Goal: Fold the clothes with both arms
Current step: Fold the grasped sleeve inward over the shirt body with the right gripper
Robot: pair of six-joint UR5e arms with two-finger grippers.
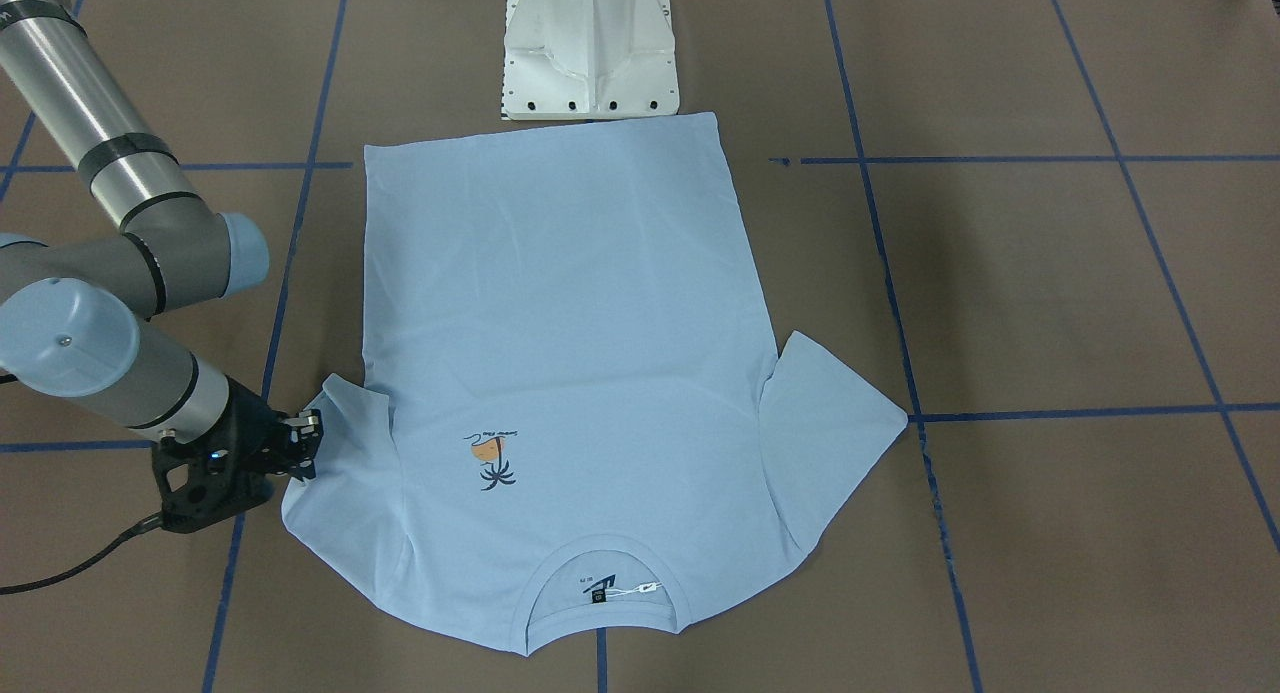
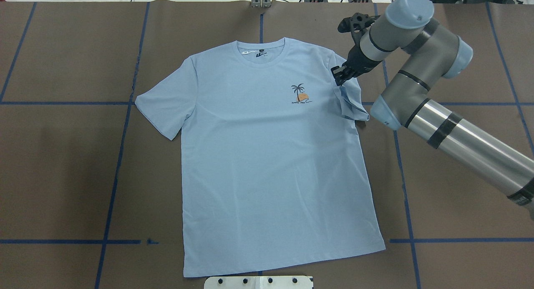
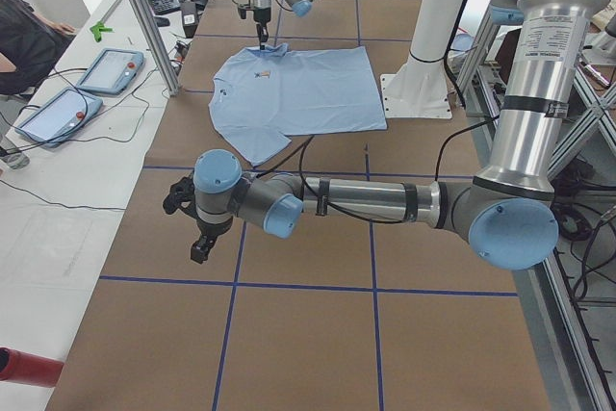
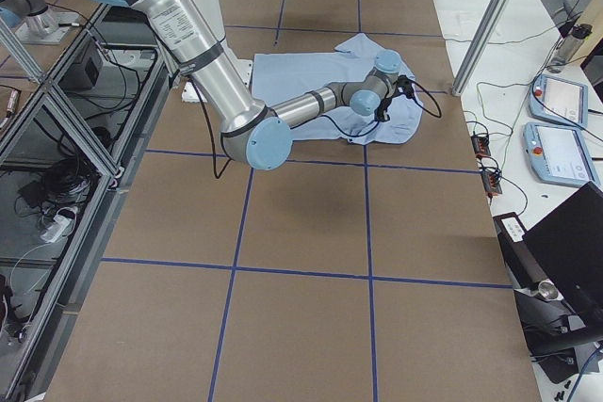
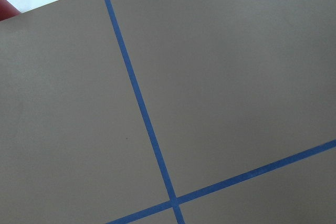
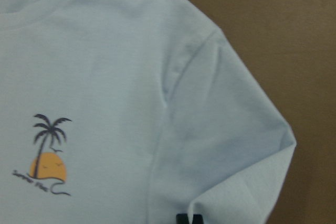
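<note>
Two robot arms share one brown tabletop (image 2: 62, 176) marked with blue lines (image 2: 120, 155). At the near edge, right by the robot, sits its white base (image 2: 258, 282). The bottom hem of a light blue shirt (image 2: 267, 164) comes right up to that base.

The shirt lies front side up in the middle of the tabletop. It stretches away from the robot, so its neck points to the far edge. The big middle part is flat and smooth.

Farther up, on the chest, is a small palm tree picture (image 2: 299, 94) in orange and dark. The sleeve on the robot's left side (image 2: 160, 103) lies flat and spread out. The sleeve on the robot's right side (image 2: 352, 103) is bunched and turned up at its edge.

The right arm (image 2: 459, 134) comes in from the right end of the tabletop. The right claw (image 2: 338, 77) points down at that sleeve. It is pinched narrow, with the sleeve cloth held between its tips.

Beyond that is the round collar (image 2: 263, 62), with a black label (image 2: 259, 54) and a white tag (image 2: 246, 52) inside.

The left arm (image 3: 375, 201) reaches out low toward the left end of the tabletop. The left claw (image 3: 200, 249) hangs over bare brown top, well apart from the shirt. It is wide open.
</note>
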